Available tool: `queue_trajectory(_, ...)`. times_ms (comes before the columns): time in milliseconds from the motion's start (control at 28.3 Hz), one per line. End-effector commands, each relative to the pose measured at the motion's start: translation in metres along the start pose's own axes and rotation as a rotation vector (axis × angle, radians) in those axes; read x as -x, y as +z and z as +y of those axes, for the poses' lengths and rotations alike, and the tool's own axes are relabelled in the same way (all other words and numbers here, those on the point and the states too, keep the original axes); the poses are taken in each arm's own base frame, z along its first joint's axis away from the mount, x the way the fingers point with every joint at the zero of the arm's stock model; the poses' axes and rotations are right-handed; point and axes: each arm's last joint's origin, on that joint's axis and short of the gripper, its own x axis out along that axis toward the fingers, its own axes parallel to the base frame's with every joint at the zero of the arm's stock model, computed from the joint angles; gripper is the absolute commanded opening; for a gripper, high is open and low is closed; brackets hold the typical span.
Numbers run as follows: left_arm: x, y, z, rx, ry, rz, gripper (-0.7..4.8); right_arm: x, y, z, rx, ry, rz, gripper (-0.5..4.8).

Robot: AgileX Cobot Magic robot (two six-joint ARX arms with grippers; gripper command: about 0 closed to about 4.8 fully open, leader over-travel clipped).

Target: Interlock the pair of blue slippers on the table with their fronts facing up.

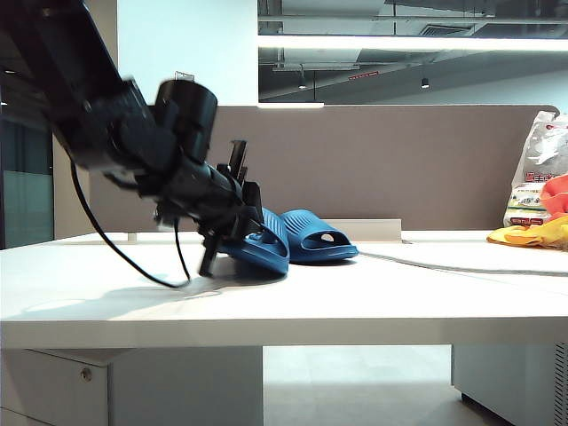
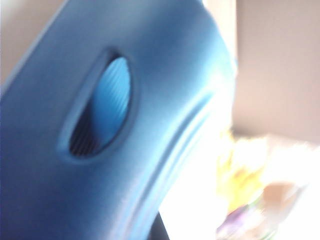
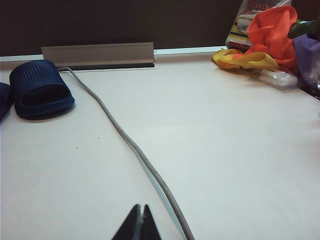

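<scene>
Left gripper jaws clamped, right gripper jaws closed

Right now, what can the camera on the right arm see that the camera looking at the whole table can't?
Only the right wrist view shows the right gripper, shut and low over the table, and the purple cloth beside the orange cloth.

Only the exterior view shows the left gripper, shut on the tilted slipper, plus the drawers underneath.

Both show the flat slipper, the grey cable, the yellow cloth and the snack bag.
</scene>
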Motion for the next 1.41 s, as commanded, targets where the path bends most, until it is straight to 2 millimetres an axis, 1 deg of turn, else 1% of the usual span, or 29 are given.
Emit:
queue_trajectory(35,0.019,0.019,-0.016,-0.277,0.058,0.075,-0.06,0.000,0.001,0.000,-0.003,0.002,-0.009,-0.04)
queue_trajectory(141,0.038,0.036,-0.029,-0.465,0.099,0.086,-0.06,0.000,0.001,0.000,-0.003,0.002,-0.009,-0.04)
queue_trajectory(283,0.064,0.053,-0.041,-0.702,0.173,0.107,-0.06,0.000,0.001,0.000,-0.003,0.002,-0.009,-0.04)
queue_trajectory(353,0.077,0.059,-0.045,-0.815,0.222,0.134,-0.06,0.000,0.001,0.000,-0.003,0.002,-0.009,-0.04)
queue_trajectory(424,0.089,0.063,-0.047,-0.888,0.269,0.158,-0.06,0.000,0.001,0.000,-0.003,0.002,-0.009,-0.04)
queue_trajectory(530,0.103,0.062,-0.052,-1.012,0.304,0.201,-0.06,0.000,0.001,0.000,-0.003,0.002,-0.009,-0.04)
queue_trajectory(742,0.118,0.060,-0.058,-1.143,0.310,0.273,-0.06,0.000,0.001,0.000,-0.003,0.001,-0.009,-0.04)
queue_trajectory(989,0.126,0.057,-0.047,-1.276,0.386,0.416,-0.06,0.000,0.001,0.000,-0.003,0.002,-0.009,-0.04)
queue_trajectory(1095,0.127,0.057,-0.045,-1.300,0.402,0.436,-0.06,0.000,0.001,0.000,-0.010,0.006,-0.011,-0.05)
queue_trajectory(1166,0.130,0.058,-0.047,-1.314,0.401,0.431,-0.06,0.000,0.002,0.000,-0.096,0.008,-0.018,-0.05)
queue_trajectory(1343,0.144,0.061,-0.060,-1.348,0.382,0.375,-0.06,0.000,0.002,0.001,-0.537,0.045,-0.012,-0.05)
queue_trajectory(1413,0.152,0.063,-0.067,-1.358,0.374,0.349,-0.06,0.000,0.003,0.002,-0.591,0.066,-0.017,-0.05)
